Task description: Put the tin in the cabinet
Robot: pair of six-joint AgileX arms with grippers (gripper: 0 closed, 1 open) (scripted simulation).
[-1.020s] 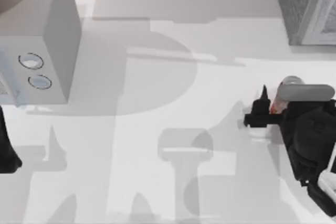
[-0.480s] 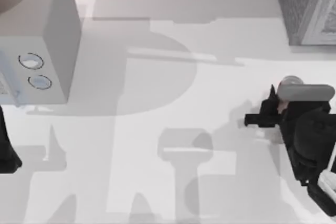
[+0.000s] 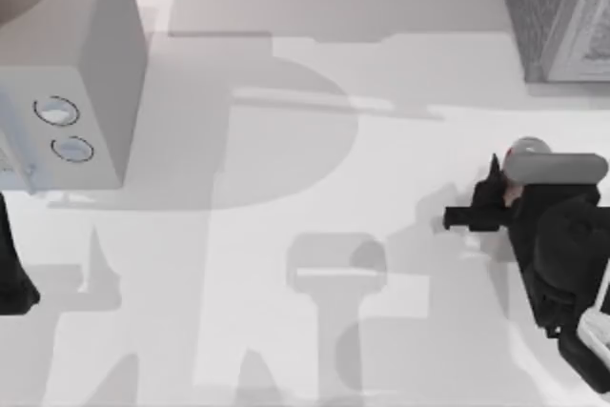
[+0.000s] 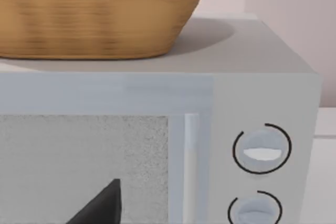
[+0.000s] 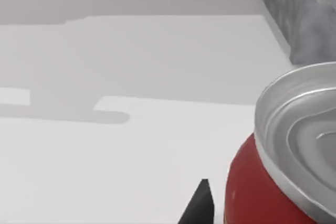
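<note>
- The right gripper sits low at the table's right side, fingers apparently closed around the tin, though the arm hides most of the grip.
- The tin stands upright against the gripper, its silver top beside one dark fingertip.
- The cabinet lies beyond the gripper, well apart.
- The left arm is parked far across, before the microwave.

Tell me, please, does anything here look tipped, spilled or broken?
Nothing stands out. The tin stands upright at the right gripper, with nothing spilled around it. The cabinet and the basket on the pale box look undamaged.
</note>
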